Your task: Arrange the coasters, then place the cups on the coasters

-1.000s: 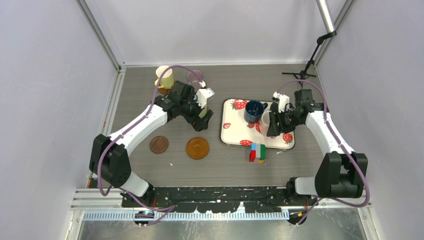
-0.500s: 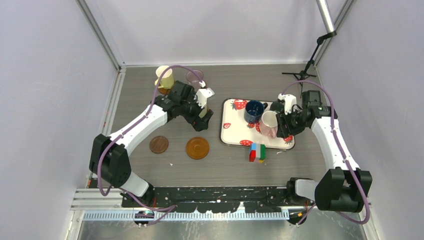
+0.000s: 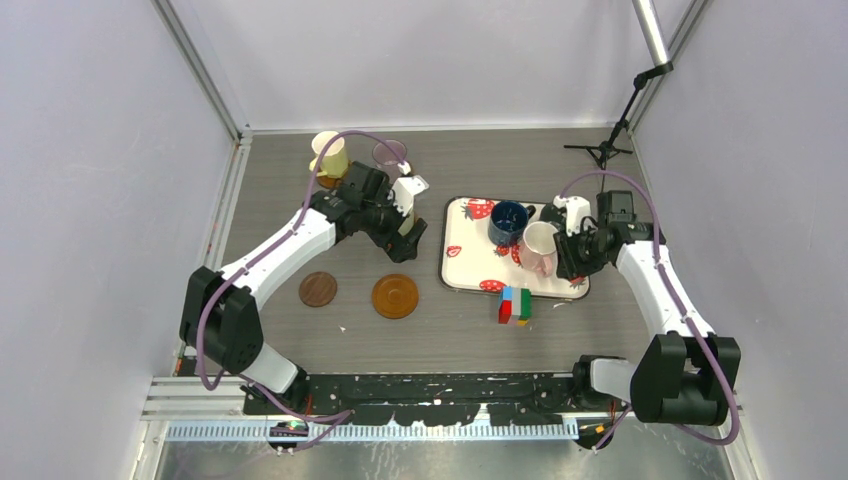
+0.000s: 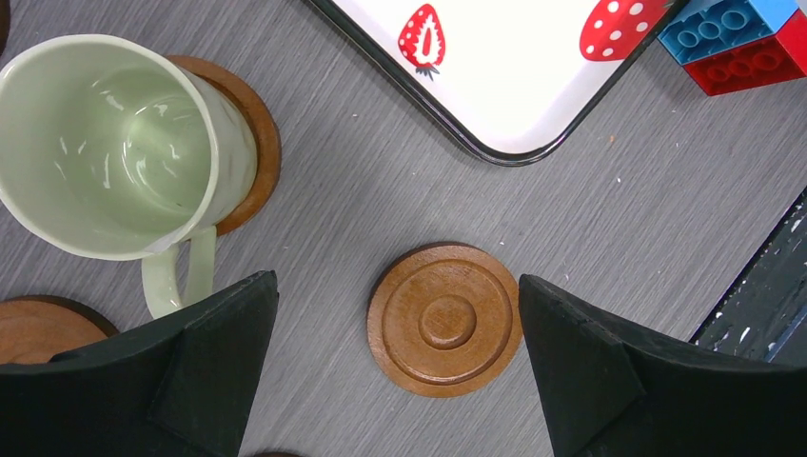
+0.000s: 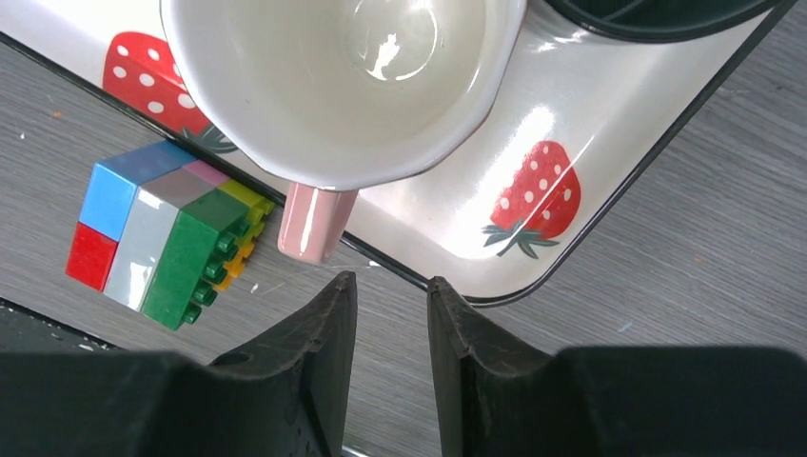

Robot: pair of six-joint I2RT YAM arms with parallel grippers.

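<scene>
In the right wrist view the pink cup [image 5: 343,86], white inside, stands on the strawberry tray [image 5: 533,143] with its pink handle [image 5: 314,221] pointing at me. My right gripper [image 5: 388,286] is just short of the handle and slightly to its right. Its jaws are narrowly open with nothing between them. The dark blue cup [image 3: 508,222] stands behind the pink one. My left gripper [image 4: 398,305] hangs wide open above a bare coaster [image 4: 445,319], next to the light green cup [image 4: 124,143], which rests on another coaster. The yellow cup [image 3: 328,155] and the mauve cup [image 3: 388,155] stand at the back left.
A multicoloured block toy [image 3: 515,305] lies just in front of the tray's near edge. A darker coaster [image 3: 318,289] and a brown one [image 3: 395,296] lie bare on the table left of the tray [image 3: 470,270]. A small black stand [image 3: 603,150] is at the back right.
My right gripper has drawn back to the right off the pink cup, which now shows in full, and its jaws have narrowed. The left arm has not moved.
</scene>
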